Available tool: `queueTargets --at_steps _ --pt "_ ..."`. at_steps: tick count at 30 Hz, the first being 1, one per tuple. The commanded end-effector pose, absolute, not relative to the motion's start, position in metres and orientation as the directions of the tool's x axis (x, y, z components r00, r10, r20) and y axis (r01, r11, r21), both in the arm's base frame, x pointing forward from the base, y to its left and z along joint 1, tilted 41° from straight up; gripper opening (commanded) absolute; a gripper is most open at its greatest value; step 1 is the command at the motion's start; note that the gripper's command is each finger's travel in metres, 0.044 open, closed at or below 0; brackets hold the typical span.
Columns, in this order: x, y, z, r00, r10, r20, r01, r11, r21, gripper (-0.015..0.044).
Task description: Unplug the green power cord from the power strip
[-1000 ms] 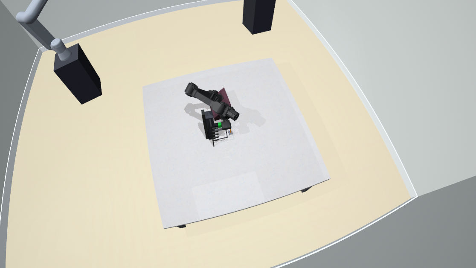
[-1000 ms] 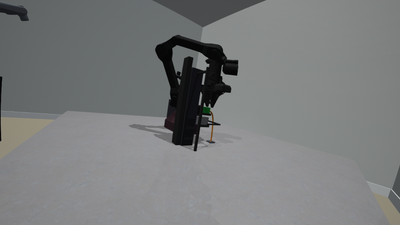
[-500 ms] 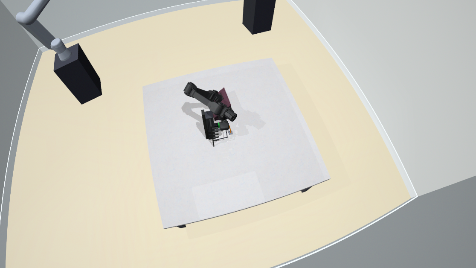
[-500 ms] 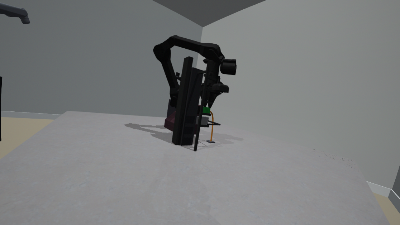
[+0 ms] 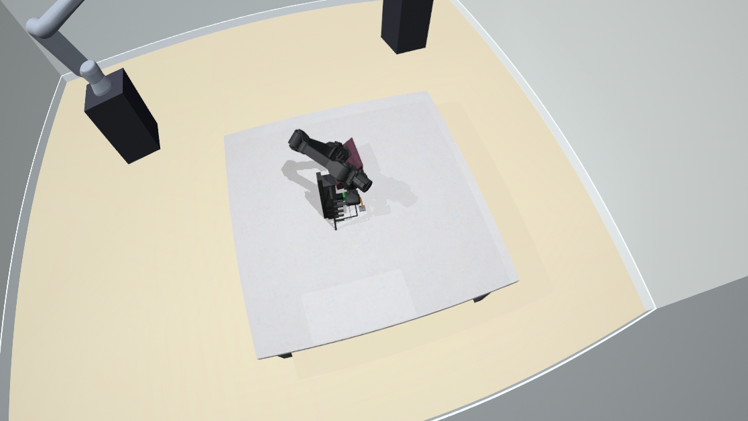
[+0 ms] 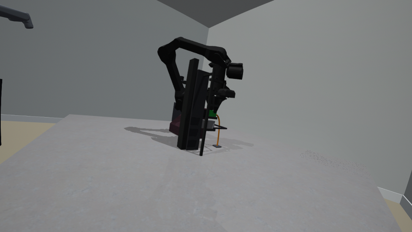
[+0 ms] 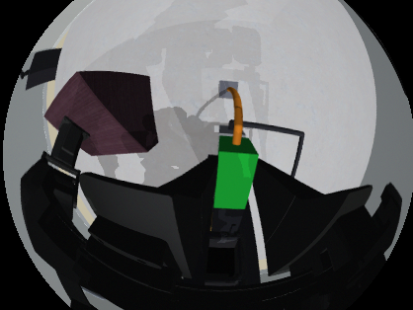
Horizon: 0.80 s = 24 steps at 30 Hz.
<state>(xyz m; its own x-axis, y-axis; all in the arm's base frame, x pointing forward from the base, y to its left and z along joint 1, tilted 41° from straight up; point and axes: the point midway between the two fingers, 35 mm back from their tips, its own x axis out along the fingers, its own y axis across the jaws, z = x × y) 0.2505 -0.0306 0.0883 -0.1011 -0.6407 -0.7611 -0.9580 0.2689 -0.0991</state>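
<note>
The green plug [image 5: 343, 196] [image 6: 212, 113] [image 7: 235, 180] sits at the front of the upright black power strip [image 5: 322, 194] [image 6: 188, 106]. Its orange cord [image 6: 219, 129] [image 7: 239, 111] curves down from the plug's outer end to a small grey plate [image 6: 216, 146] [image 7: 224, 89] on the table. My gripper [image 6: 215, 111] [image 7: 235, 157] points down and is shut on the green plug, with one finger on each side of it. The plug's inner end is close against a dark part of the strip. The fingers hide part of the plug, and whether its prongs are in the socket cannot be seen.
A grey plug [image 6: 208, 124] is just below the green one. A thin black frame [image 6: 205, 126] [image 7: 277, 126] stands beside the strip. A maroon block [image 5: 352, 153] [image 6: 174, 127] [image 7: 121, 99] is near the arm's base. All stand on the pale table [image 5: 444, 235] [image 6: 129, 184].
</note>
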Motion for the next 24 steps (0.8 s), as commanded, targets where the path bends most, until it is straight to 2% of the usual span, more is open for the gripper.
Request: queueTargets --at_steps 1,7,8,24 --pt "0.251 -0.031 0.089 -0.098 -0.642 -0.760 -0.957 0.269 -0.104 0.0061" --pt "0.251 -0.031 0.089 -0.098 -0.642 -0.760 -0.957 0.269 -0.104 0.0021" --pt "0.251 -0.031 0.088 -0.098 -0.642 -0.760 -0.957 0.269 -0.104 0.0000" --pt "0.260 -0.014 0.075 -0.098 -0.641 -0.762 -0.958 0.267 -0.102 0.0000"
